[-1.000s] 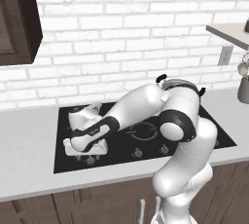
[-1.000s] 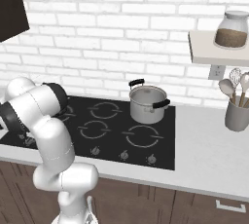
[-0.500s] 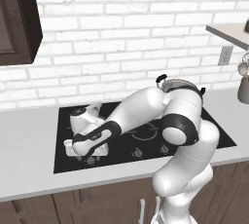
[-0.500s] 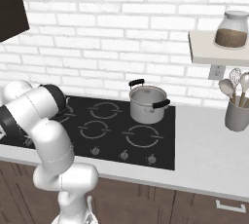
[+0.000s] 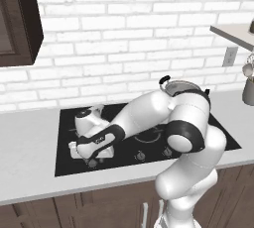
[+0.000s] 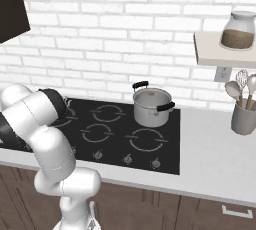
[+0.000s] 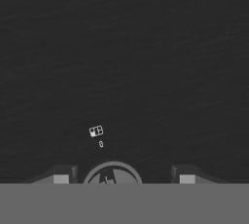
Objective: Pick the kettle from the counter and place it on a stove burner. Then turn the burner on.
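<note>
Lower now than a second ago, our gripper straddles a burner knob, fingers apart, kettle behind.

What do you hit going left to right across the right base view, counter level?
Robot arm → steel pot on the black stove → bare stretch of counter → grey utensil holder with spoons and a whisk.

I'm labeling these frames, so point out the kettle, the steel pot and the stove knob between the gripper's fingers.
kettle (image 5: pixel 85 119), left base view, its rounded body.
steel pot (image 6: pixel 149 108), right base view, its side wall.
stove knob (image 7: pixel 113 174), hand view, its top face.
</note>
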Robot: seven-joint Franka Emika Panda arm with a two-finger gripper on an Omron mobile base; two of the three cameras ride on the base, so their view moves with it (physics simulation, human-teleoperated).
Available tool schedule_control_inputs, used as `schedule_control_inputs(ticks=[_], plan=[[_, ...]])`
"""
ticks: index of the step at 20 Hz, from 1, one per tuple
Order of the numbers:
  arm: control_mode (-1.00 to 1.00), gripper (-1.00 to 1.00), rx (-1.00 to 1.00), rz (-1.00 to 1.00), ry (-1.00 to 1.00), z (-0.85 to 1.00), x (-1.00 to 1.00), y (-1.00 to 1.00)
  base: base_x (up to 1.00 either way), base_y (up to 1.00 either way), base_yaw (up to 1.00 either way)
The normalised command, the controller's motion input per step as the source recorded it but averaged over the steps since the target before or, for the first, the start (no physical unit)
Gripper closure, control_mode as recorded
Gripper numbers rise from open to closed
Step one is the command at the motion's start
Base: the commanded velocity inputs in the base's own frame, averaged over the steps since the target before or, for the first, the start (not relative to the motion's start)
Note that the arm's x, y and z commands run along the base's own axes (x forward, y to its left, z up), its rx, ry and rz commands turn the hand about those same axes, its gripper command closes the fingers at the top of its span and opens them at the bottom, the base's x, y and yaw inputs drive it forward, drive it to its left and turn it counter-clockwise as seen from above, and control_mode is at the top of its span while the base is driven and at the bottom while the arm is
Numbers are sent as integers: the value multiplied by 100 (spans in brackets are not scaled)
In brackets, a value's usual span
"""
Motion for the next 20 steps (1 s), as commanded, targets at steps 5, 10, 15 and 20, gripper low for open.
schedule_control_inputs(ticks=[5, 10, 15, 20], plan=[[-100, 100, 0, 0, 0, 0, 0, 0, 0, 0, 0], [-100, 100, 0, 15, -6, 0, -12, 0, 0, 0, 0], [-100, 100, 0, 36, -8, 6, -8, 2, 0, 0, 0], [-100, 100, -2, 41, -3, 7, 0, 6, 0, 0, 0]])
